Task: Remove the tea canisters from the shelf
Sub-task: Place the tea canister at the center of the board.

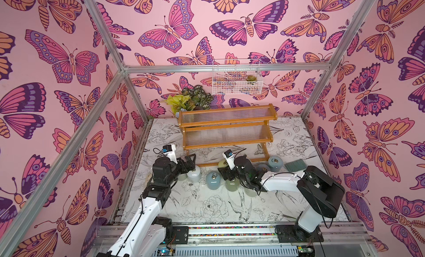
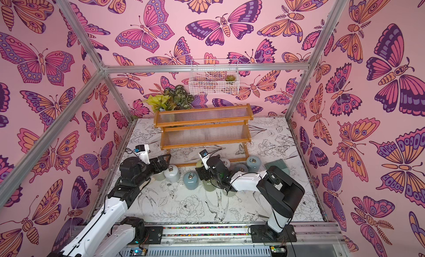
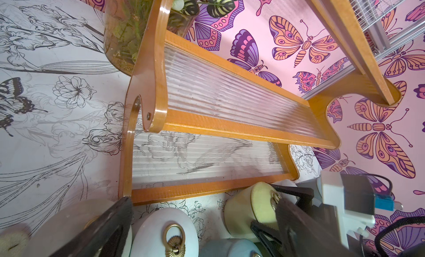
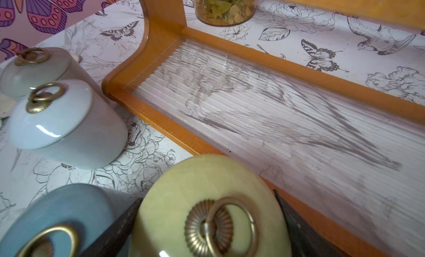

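1. The left gripper (image 1: 188, 163) is spread wide and holds nothing. In the left wrist view a white cylindrical tea canister (image 3: 165, 230) with a gold ring-pull lid shows between its black fingers (image 3: 103, 230).
2. The right gripper (image 4: 207, 198) is clamped on a pale yellow-green canister (image 4: 179, 182), with a dark finger against each side.
3. Just ahead of the right gripper lies the lowest tier of the orange-brown wooden stepped shelf (image 1: 226, 123), which has ribbed clear plastic tiers.
4. Between the two grippers a light blue canister (image 1: 213, 180) stands on the flower-printed white table (image 1: 207, 207) in front of the shelf. A sage green canister (image 1: 231, 185) stands under the right gripper's wrist.
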Motion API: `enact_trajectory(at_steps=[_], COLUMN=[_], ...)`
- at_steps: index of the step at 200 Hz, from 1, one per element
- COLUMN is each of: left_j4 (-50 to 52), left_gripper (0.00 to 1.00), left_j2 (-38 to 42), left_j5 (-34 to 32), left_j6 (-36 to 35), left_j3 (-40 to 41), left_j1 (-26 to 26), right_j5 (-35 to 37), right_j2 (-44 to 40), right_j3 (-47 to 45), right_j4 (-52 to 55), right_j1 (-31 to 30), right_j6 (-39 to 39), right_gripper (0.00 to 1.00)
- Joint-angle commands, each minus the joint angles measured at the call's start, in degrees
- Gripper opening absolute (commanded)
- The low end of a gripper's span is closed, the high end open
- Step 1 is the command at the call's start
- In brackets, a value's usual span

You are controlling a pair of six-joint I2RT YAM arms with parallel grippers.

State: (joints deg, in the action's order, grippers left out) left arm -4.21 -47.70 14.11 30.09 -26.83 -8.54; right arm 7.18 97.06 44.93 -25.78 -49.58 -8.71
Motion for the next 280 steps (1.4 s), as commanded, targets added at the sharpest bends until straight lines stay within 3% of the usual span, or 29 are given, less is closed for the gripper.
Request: enact_trajectory(at_steps=[1,107,199,257,280], left_j4=[1.22,1.48,4.3,23.51,31.69], left_gripper=[1.0,1.0,1.0,1.0,1.0], left_j2=[0.42,0.38,1.68,4.36,4.22], left_j5=[-0.27,-0.4,-1.21,-13.84,-19.55], left_j6=[-0.2,-0.75,-1.61,2.22,4.12], left_j3=[1.25,0.99,-1.12,-10.27,-13.51], left_j1=[0.41,0.36,0.36,0.36,0.36], right_j5=[3.69,5.53,6.29,20.12,23.0], right_j2=[0.46,4.0,-4.14,-18.47,-24.47], right_j3=[2.93,5.83,5.54,4.55,3.29], right_j4=[0.48,2.47,2.4,14.21,21.35], right_j1=[0.01,0.01,0.01,1.27,4.23], right_j6=[0.89,0.97,2.69,3.13,-1.45], right_gripper=[0.82,0.92,0.96,0.99,0.99])
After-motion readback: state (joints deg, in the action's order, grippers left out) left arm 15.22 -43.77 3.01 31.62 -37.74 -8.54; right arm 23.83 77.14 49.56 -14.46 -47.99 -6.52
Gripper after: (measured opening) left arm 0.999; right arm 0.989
